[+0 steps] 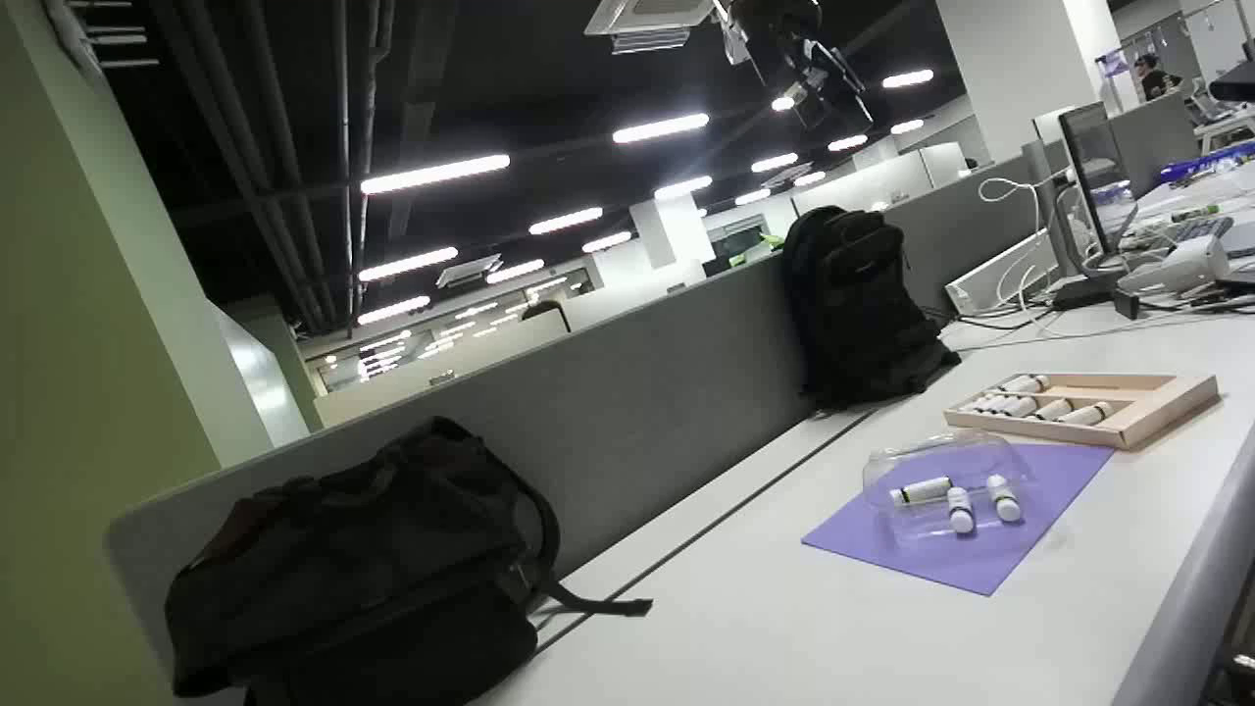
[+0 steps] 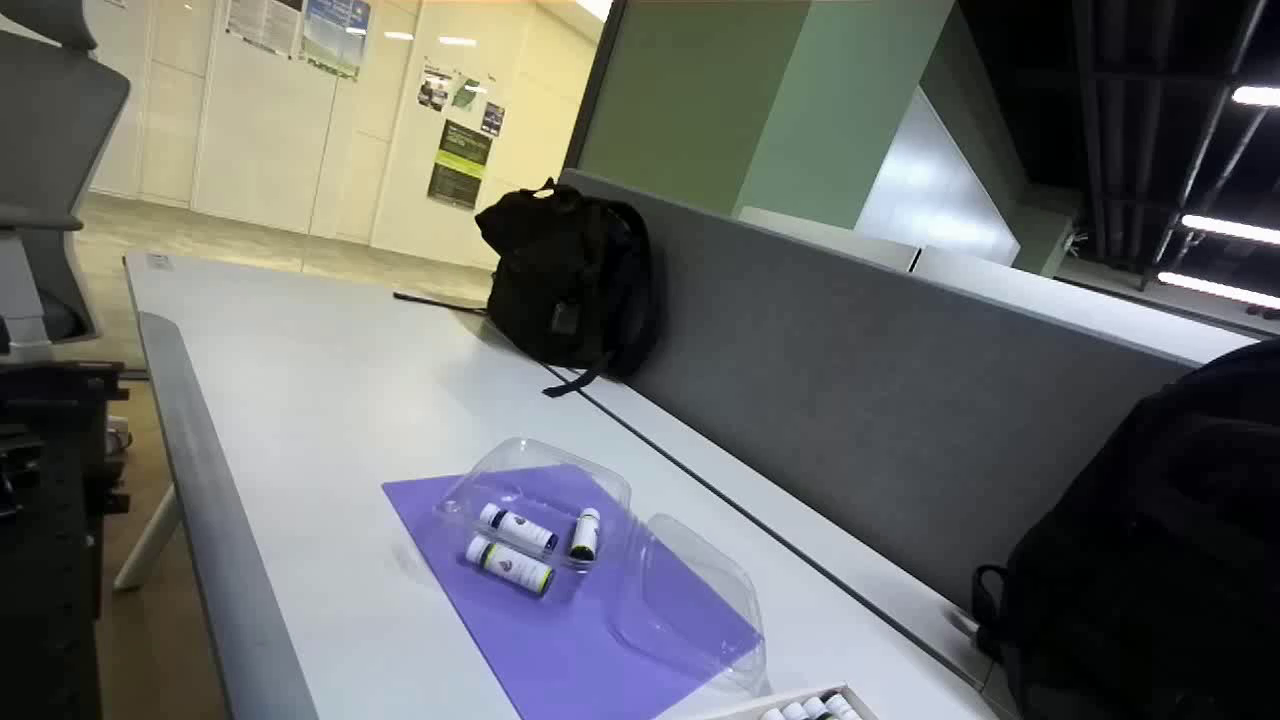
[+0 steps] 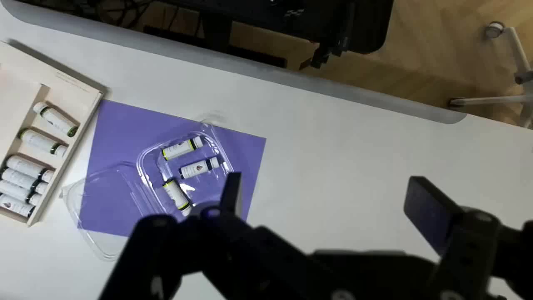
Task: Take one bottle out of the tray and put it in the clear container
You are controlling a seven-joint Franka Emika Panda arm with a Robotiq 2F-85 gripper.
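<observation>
- Across the smooth white desk (image 3: 333, 125) lies a flat purple mat (image 3: 120, 129), straight-edged and dull-surfaced.
- On the mat rests the clear container (image 3: 208, 185), thin glossy plastic with rounded corners and moulded ridges that catch the light; its lid (image 3: 108, 191) spreads beside it, partly over the mat and partly over bare desk.
- Inside the container lie three bottles (image 3: 182, 148), small white-capped cylinders with pale labels and dark or yellow-green bands; two lie nearly side by side, the third slants close to them.
- Just beside the mat's corner sits the tray (image 1: 1169, 417), shallow, rectangular, pale and wooden-looking, with a low rim and a long narrow compartment.
- Along that compartment, in the wrist view, six more bottles lie on their sides (four packed together, two spaced apart at slants).
- Over the desk hangs the gripper (image 3: 331, 204), released: its blocky black fingers (image 3: 427, 214) stand wide apart, white desk surface showing between the flat pads.
- In both exterior views, two dark, soft-sided, rounded bags (image 1: 353, 569) stand along the grey, felt-like partition (image 1: 667, 363).
</observation>
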